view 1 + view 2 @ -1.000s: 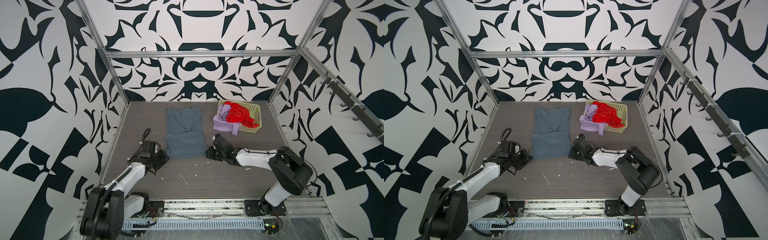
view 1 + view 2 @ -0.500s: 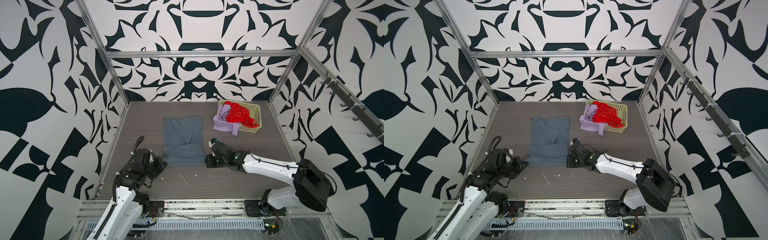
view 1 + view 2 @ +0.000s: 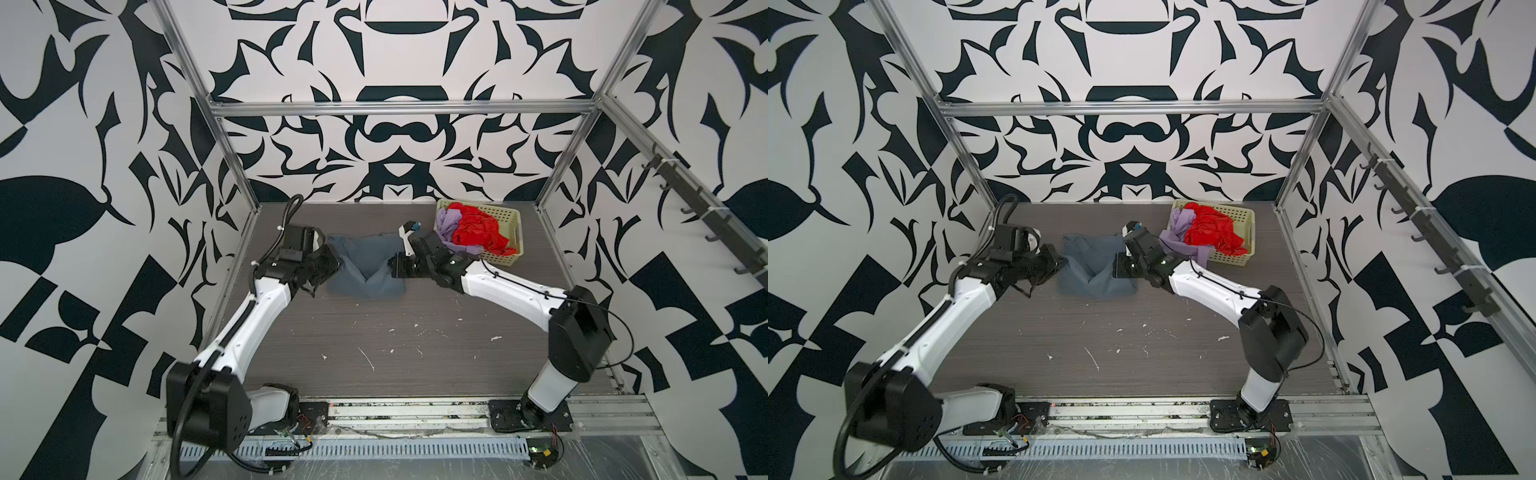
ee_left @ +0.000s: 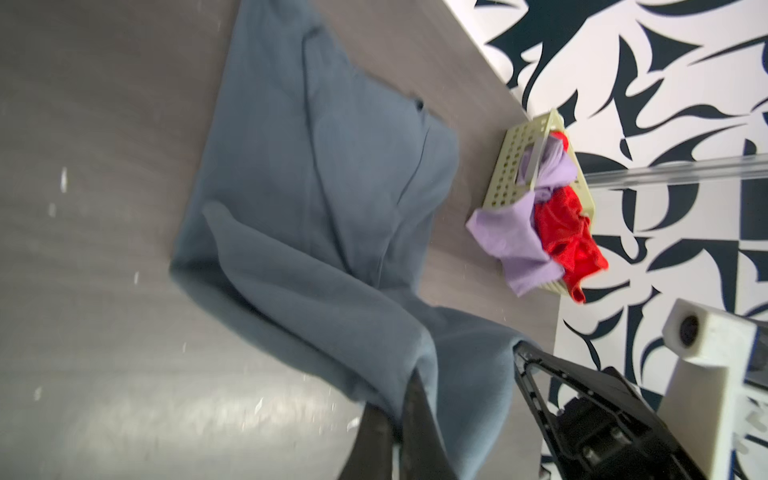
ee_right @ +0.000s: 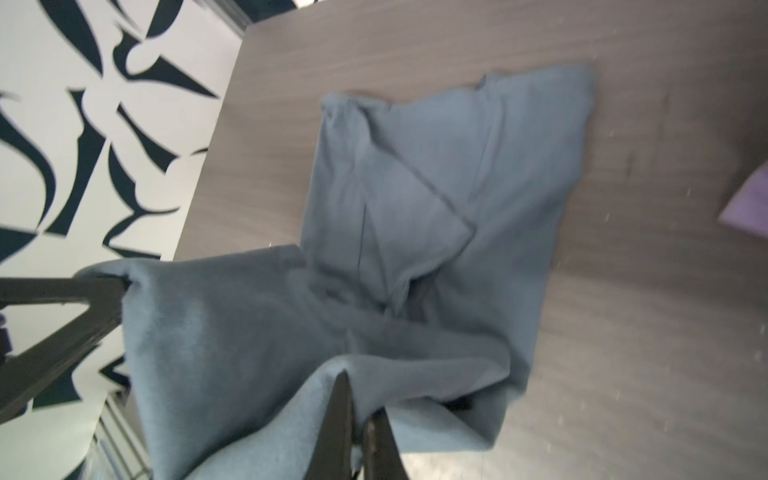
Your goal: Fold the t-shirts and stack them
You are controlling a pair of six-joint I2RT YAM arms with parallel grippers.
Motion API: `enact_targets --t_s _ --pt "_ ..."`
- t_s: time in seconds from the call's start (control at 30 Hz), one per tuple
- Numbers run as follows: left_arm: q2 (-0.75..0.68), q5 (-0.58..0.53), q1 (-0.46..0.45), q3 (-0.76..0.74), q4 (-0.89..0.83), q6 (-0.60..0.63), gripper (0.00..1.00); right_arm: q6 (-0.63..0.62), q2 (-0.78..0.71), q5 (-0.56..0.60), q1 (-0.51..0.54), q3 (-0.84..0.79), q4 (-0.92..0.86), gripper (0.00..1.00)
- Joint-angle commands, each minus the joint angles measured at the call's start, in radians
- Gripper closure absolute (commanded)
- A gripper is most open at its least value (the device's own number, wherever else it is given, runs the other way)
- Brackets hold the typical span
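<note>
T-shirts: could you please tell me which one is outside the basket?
The blue-grey t-shirt, on the table; the red t-shirt and lilac t-shirt are bunched in the basket.

You get nothing to log here: no text, label, brand, number or sign is legible in any view.
</note>
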Motion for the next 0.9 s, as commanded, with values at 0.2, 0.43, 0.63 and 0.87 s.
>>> enact_targets --t_s 0.2,0.43,0.63,0.87 --pt "0.404 0.075 0.106 0.244 0.084 0.066 1.00 -0.033 0.286 -0.046 -0.132 0.330 -0.067 1.00" --pt "0.623 0.083 0.142 0.418 0.063 0.087 1.00 -0.044 0.455 -0.030 -0.191 0.522 -0.098 1.00" --pt "0.698 0.083 0.167 0.497 0.067 0.082 0.85 -0.028 0.524 -0.063 -0.235 0.590 -0.071 0.87" --pt "0.640 0.049 0.185 0.549 0.045 0.095 0.60 -0.075 0.452 -0.075 -0.247 0.548 0.005 0.50"
